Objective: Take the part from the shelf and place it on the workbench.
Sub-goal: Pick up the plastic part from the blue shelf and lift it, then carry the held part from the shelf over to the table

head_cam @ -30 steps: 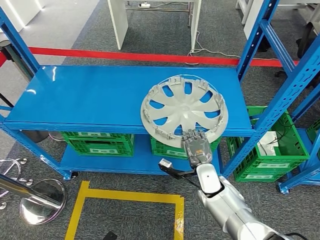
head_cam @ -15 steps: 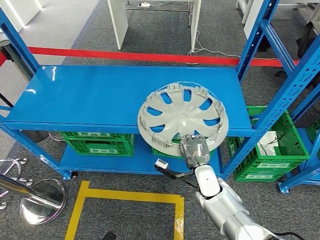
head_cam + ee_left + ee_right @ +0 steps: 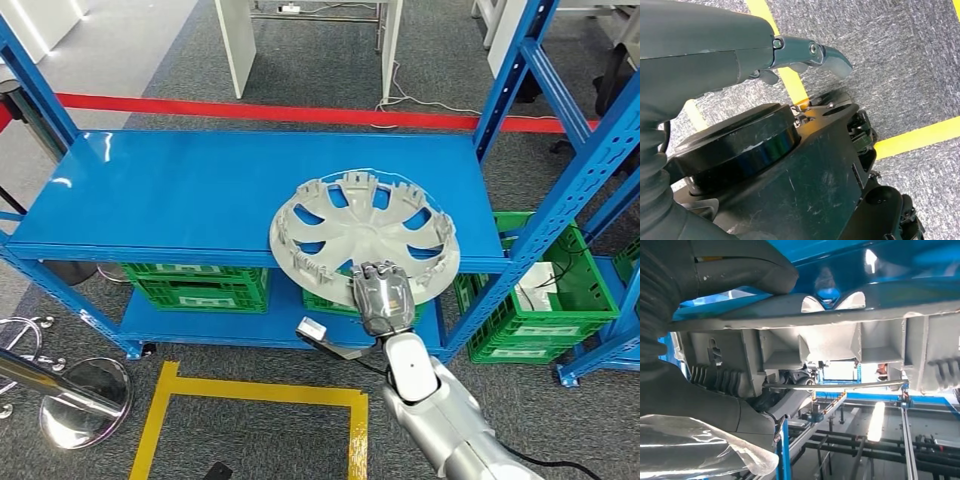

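Note:
A grey plastic hubcap (image 3: 362, 235) with several spokes lies inner side up at the front right of the blue shelf board (image 3: 189, 195), its near rim sticking out past the front edge and tilted up. My right hand (image 3: 383, 297) grips that near rim from the front. Up close in the right wrist view, the hubcap's ribbed rim (image 3: 821, 340) runs between the thumb (image 3: 742, 265) and the fingers (image 3: 708, 410). My left hand (image 3: 753, 50) hangs low over grey carpet, fingers stretched out and holding nothing.
Blue uprights (image 3: 573, 190) stand right of the hubcap. Green crates (image 3: 200, 285) sit on the lower shelf, another (image 3: 543, 300) at the right. Yellow floor tape (image 3: 256, 395) marks the carpet before the shelf. A chrome stanchion base (image 3: 79, 400) stands at the left.
My right hand has pulled the hubcap toward me and slightly left. Its near rim now overhangs the shelf edge further and the disc tilts more.

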Controlling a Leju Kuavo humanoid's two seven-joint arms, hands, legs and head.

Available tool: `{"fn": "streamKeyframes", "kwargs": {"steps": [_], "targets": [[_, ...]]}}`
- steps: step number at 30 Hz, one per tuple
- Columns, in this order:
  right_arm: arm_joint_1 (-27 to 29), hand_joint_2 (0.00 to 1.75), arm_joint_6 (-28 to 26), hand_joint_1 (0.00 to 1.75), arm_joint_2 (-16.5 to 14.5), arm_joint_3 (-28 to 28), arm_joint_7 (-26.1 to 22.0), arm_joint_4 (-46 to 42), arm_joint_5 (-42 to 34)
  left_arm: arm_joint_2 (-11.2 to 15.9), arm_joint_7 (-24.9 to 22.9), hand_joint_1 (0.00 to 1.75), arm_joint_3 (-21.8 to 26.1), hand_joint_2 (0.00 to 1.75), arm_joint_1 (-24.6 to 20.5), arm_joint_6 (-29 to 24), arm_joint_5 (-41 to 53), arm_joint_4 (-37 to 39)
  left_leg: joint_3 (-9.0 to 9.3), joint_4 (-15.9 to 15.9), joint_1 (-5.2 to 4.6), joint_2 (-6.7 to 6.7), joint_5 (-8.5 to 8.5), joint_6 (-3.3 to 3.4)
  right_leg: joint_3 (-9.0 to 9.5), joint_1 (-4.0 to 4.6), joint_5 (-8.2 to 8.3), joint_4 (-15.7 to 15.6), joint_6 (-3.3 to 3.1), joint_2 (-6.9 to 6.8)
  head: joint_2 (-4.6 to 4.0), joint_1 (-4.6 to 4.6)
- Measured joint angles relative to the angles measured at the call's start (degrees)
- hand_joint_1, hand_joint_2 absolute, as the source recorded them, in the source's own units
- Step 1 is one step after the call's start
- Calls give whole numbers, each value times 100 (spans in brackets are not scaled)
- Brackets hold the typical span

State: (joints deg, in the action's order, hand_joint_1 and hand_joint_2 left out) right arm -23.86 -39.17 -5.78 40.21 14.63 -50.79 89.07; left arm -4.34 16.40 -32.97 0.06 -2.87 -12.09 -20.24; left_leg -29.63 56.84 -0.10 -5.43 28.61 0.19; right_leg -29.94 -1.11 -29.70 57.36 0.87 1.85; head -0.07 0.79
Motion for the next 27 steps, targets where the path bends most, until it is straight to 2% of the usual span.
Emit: {"fn": "streamKeyframes", "kwargs": {"steps": [4, 8, 12, 27], "targets": [[227, 175, -2, 175, 139, 75, -419, -888, -2, 13, -6, 0, -11, 175, 8, 29, -51, 0, -11, 0, 0, 3, 0, 0, -10, 0, 1, 1, 0, 4, 0, 1], [301, 175, -5, 175, 215, 132, -509, -1679, -2, 32, -9, 0, -45, 175, 6, 42, -60, 0, -14, 0, 0, 8, 0, 0, -16, 0, 1, 1, 0, 5, 0, 1], [326, 175, -9, 175, 267, 182, -604, -2118, -1, 44, -9, 0, -76, 0, 3, 46, -74, 0, -15, 0, 0, 9, 0, 0, -15, 0, 1, 1, 0, 6, 0, 1], [372, 175, -9, 175, 308, 292, -952, -2777, -2, 63, -35, 0, -238, 0, -25, -59, -54, 0, -15, 0, 0, 9, 0, 0, -15, 0, 1, 1, 0, 6, 0, 1]]}}
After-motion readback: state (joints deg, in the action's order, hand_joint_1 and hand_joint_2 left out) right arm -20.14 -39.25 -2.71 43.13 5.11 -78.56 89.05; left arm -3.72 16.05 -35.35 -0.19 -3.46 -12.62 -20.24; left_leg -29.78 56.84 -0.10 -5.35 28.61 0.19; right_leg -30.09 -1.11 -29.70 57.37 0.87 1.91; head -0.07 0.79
